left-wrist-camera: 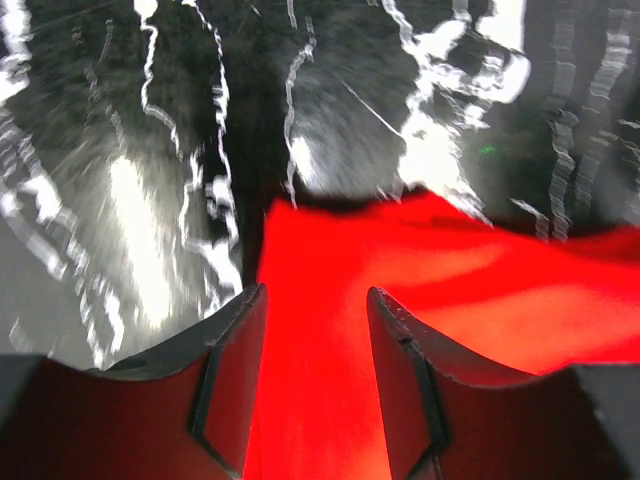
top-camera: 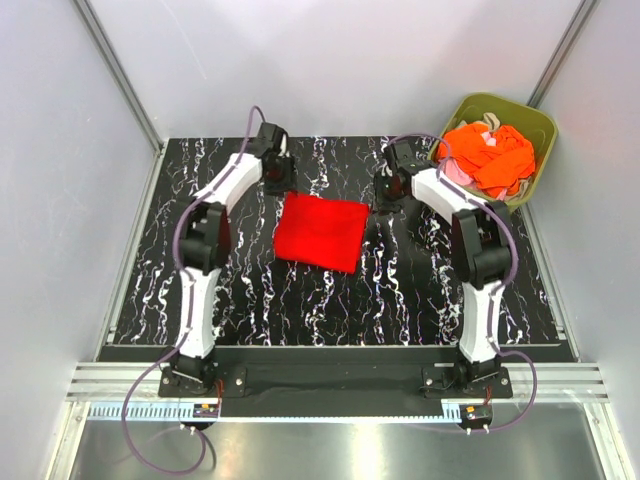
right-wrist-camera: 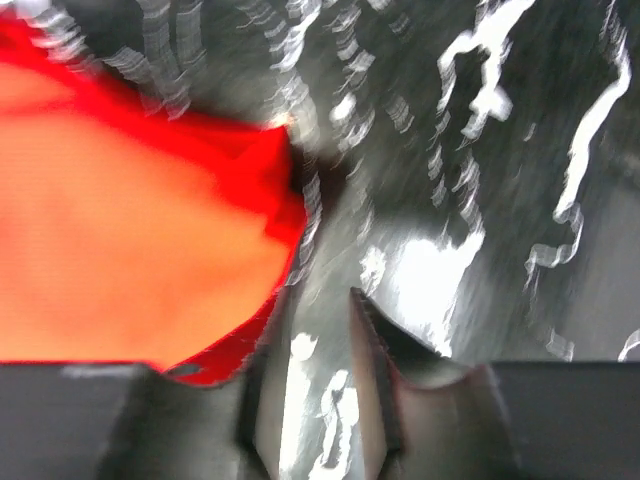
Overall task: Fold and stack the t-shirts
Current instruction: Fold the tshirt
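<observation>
Now, your left claw and right claw both stand apart, empty. The shirt lies folded under the left one, just left of the right one. Lift straight up so no cloth snags.

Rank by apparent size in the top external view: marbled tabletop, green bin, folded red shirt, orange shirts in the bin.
1. Marbled tabletop
2. Green bin
3. Folded red shirt and orange shirts: they look about alike, so unranked.

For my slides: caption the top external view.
Folded red t-shirt on the marbled table between left arm and right arm; more t-shirts in the olive bin.
</observation>
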You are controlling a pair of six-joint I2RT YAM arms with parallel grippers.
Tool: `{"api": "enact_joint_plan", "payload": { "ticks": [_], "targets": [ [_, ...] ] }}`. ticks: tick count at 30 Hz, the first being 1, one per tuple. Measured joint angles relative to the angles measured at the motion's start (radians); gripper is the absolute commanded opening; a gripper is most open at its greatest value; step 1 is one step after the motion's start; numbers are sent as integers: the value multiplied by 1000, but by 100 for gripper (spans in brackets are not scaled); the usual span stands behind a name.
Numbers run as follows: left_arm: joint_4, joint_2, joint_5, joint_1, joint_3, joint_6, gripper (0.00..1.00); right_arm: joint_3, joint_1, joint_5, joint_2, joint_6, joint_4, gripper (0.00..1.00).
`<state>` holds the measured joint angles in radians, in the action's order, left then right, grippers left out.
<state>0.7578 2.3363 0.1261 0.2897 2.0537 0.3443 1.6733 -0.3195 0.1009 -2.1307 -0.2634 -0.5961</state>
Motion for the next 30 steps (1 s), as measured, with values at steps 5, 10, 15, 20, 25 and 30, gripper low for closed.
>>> {"api": "enact_joint_plan", "payload": {
  "ticks": [5, 10, 15, 20, 25, 30],
  "targets": [
    [-11, -265, 6, 6, -187, 6, 50, -167, -13, 104, 210, -82, 51, 46],
    [-79, -519, 59, 28, -438, 30, 49, -341, -71, 204, 319, -180, 161, 46],
    [-139, -554, 67, 70, -694, 68, 48, -461, -142, 240, 315, -238, 229, 40],
    [-138, -491, 30, 74, -833, 108, 46, -511, -149, 230, 273, -250, 274, 34],
    [-150, -489, -4, 72, -823, 135, 47, -514, -148, 222, 230, -249, 290, 34],
    [-128, -514, -8, 72, -788, 135, 52, -514, -148, 221, 238, -246, 292, 36]
  ]
}}
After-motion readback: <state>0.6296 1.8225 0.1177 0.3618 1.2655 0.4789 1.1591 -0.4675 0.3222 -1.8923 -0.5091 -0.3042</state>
